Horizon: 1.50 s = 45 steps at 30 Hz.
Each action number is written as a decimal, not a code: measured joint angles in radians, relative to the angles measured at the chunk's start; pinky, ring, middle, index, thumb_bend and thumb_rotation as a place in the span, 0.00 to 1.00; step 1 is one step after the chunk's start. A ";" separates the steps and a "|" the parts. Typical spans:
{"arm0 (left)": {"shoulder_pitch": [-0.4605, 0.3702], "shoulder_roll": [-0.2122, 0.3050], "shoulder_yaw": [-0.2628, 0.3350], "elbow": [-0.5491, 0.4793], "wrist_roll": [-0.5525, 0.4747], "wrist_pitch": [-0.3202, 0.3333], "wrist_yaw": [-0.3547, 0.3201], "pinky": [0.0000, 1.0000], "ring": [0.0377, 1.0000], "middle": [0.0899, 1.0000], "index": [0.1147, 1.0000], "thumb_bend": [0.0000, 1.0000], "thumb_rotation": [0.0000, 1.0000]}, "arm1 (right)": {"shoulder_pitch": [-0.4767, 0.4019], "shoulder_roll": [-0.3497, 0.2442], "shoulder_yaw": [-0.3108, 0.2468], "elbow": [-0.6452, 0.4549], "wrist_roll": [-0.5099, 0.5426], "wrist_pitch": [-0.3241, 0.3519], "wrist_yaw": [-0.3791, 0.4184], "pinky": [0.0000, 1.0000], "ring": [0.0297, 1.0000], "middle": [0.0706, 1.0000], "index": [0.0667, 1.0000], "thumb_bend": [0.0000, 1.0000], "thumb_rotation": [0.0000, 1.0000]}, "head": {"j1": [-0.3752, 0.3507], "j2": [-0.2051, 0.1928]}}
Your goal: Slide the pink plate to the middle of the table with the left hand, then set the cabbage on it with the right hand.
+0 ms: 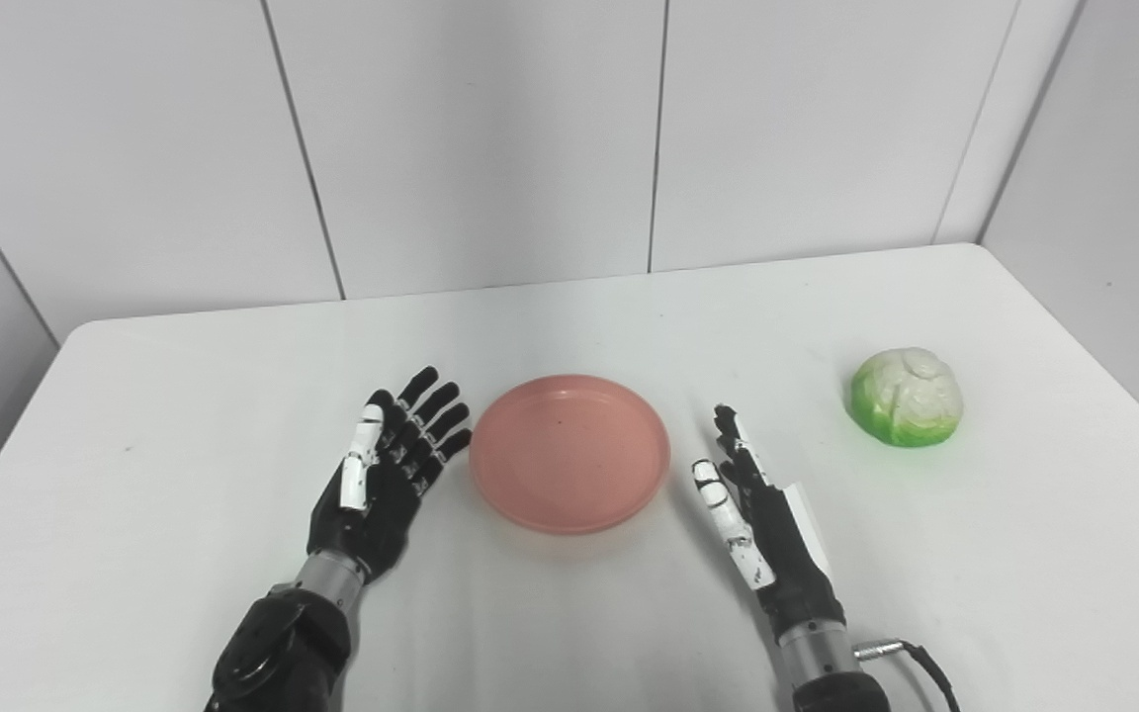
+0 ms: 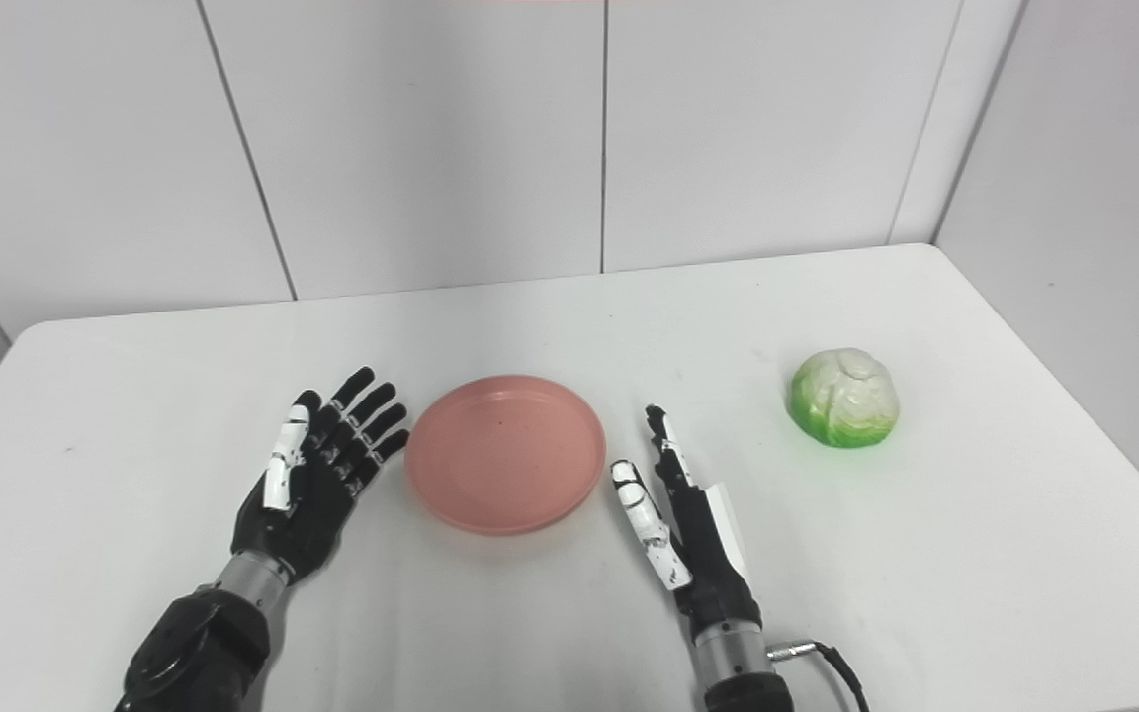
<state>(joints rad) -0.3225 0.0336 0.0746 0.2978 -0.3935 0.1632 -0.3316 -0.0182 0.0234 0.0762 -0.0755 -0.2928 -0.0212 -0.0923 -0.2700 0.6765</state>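
Left eye view shows the round pink plastic plate (image 1: 569, 453) empty near the middle of the white table (image 1: 134, 514). My left hand (image 1: 387, 475) and right hand (image 1: 762, 514) flank it, fingers spread, holding nothing. The green-white cabbage (image 1: 906, 397) lies far right.

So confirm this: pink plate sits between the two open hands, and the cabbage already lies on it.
Not quite. The pink plate does sit between the open left hand and right hand, but it is empty. The left eye view shows the cabbage on the table, to the right of the right hand.
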 measured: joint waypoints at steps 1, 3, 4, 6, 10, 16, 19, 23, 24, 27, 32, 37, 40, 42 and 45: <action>-0.001 0.001 0.000 0.004 0.000 -0.004 -0.002 0.89 0.89 0.89 0.87 0.46 1.00 | 0.001 0.000 -0.001 -0.005 -0.011 0.000 -0.008 0.96 0.97 0.97 0.97 0.43 1.00 | -0.006 -0.002; -0.003 0.002 0.000 0.013 0.000 -0.011 -0.003 0.90 0.90 0.89 0.87 0.46 1.00 | 0.001 0.000 -0.006 -0.017 -0.035 0.000 -0.027 0.95 0.97 0.97 0.97 0.45 1.00 | -0.012 -0.005; -0.005 0.002 0.000 0.021 0.000 -0.020 -0.004 0.90 0.90 0.89 0.87 0.47 1.00 | 0.000 0.000 -0.009 -0.027 -0.048 0.000 -0.035 0.95 0.97 0.97 0.97 0.45 1.00 | -0.014 -0.005; -0.008 0.003 0.001 0.029 0.000 -0.027 -0.005 0.90 0.89 0.89 0.87 0.47 1.00 | -0.001 -0.009 -0.009 -0.063 -0.084 0.000 -0.045 0.93 0.96 0.96 0.97 0.48 1.00 | -0.018 -0.009; -0.010 0.011 0.000 0.043 0.000 -0.044 -0.020 0.88 0.88 0.89 0.87 0.48 0.99 | -0.015 -0.049 -0.004 -0.162 -0.179 0.001 -0.044 0.90 0.94 0.96 0.97 0.59 1.00 | -0.043 -0.021; -0.018 0.017 0.006 0.080 -0.003 -0.073 -0.047 0.89 0.89 0.90 0.88 0.49 0.98 | -0.083 -0.098 -0.032 -0.304 -0.262 0.066 -0.002 0.88 0.93 0.96 0.98 0.79 0.96 | -0.113 -0.043; -0.038 0.025 0.012 0.118 -0.003 -0.085 -0.063 0.89 0.89 0.89 0.88 0.49 0.99 | -0.127 -0.121 -0.066 -0.334 -0.286 0.090 0.010 0.87 0.91 0.94 0.96 0.85 0.90 | -0.143 -0.051; -0.081 0.044 0.022 0.201 -0.022 -0.110 -0.100 0.89 0.89 0.89 0.88 0.52 0.95 | -0.207 -0.193 -0.140 -0.354 -0.327 0.099 0.011 0.87 0.91 0.94 0.97 0.95 0.82 | -0.178 -0.064; -0.095 0.050 0.028 0.224 -0.024 -0.116 -0.112 0.88 0.88 0.87 0.86 0.54 0.90 | -0.220 -0.206 -0.157 -0.355 -0.339 0.103 0.011 0.86 0.92 0.94 0.98 0.98 0.78 | -0.193 -0.069; -0.138 0.067 0.054 0.305 -0.040 -0.139 -0.141 0.87 0.87 0.87 0.86 0.55 0.88 | -0.238 -0.242 -0.205 -0.353 -0.356 0.122 0.010 0.88 0.94 0.95 0.98 1.00 0.74 | -0.206 -0.072; -0.178 0.095 0.068 0.390 -0.043 -0.180 -0.166 0.85 0.85 0.84 0.83 0.56 0.87 | -0.238 -0.286 -0.284 -0.318 -0.356 0.160 0.006 0.89 0.95 0.97 0.97 1.00 0.66 | -0.232 -0.081; -0.197 0.105 0.072 0.441 -0.043 -0.206 -0.186 0.82 0.83 0.82 0.82 0.55 0.86 | -0.238 -0.330 -0.329 -0.276 -0.356 0.215 0.008 0.86 0.96 1.00 1.00 1.00 0.62 | -0.247 -0.081; -0.207 0.112 0.076 0.461 -0.044 -0.218 -0.188 0.81 0.83 0.82 0.81 0.55 0.85 | -0.238 -0.345 -0.333 -0.254 -0.351 0.253 0.021 0.83 0.96 1.00 1.00 1.00 0.60 | -0.250 -0.081; -0.216 0.116 0.080 0.478 -0.044 -0.221 -0.197 0.80 0.82 0.81 0.80 0.55 0.83 | -0.238 -0.353 -0.331 -0.238 -0.350 0.286 0.039 0.80 0.95 1.00 1.00 1.00 0.59 | -0.253 -0.077; -0.217 0.119 0.084 0.483 -0.045 -0.221 -0.199 0.80 0.82 0.81 0.80 0.55 0.82 | -0.238 -0.376 -0.320 -0.195 -0.341 0.317 0.062 0.80 0.96 1.00 1.00 1.00 0.57 | -0.255 -0.074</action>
<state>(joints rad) -0.5400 0.1525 0.1590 0.7803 -0.4383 -0.0579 -0.5308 -0.2559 -0.3529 -0.2443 -0.2701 -0.6341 0.2957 -0.0306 -0.5246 0.6028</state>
